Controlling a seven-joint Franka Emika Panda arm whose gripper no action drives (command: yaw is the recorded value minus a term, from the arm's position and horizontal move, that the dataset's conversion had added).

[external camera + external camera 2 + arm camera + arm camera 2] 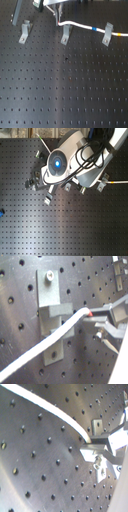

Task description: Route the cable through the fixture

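A: Cable [82,24] first; in the first exterior view we see the white cord running from the gripper [56,21] at the top, across toward the first exterior view's right edge, with a short blue band [94,28] and a yellow-orange band [119,34] along it; it passes at the top of the rightmost clip bracket [106,35], though we cannot tell whether it sits inside the clip or only lies across it.

B: Agreed; three grey clip brackets stand in a row on the black perforated board [65,85]; the middle bracket [65,34] is just below the cable's held part, and the leftmost bracket [25,31] is well apart from the cord.

A: In the first wrist view the cable [45,345] crosses in front of a grey bracket [52,318] screwed to the board; the cord shows a small red mark right at the gripper [95,320].

B: As for the tool, we see its fingers [111,312] drawn close together partway along the cable, so we read it as pinching the cord; the second wrist view shows the cable [47,404] meeting the gripper [92,445] the same way.

A: In the second exterior view the arm's body [75,160] hides the gripper; we only make out the cable [117,181] leaving toward the second exterior view's right.
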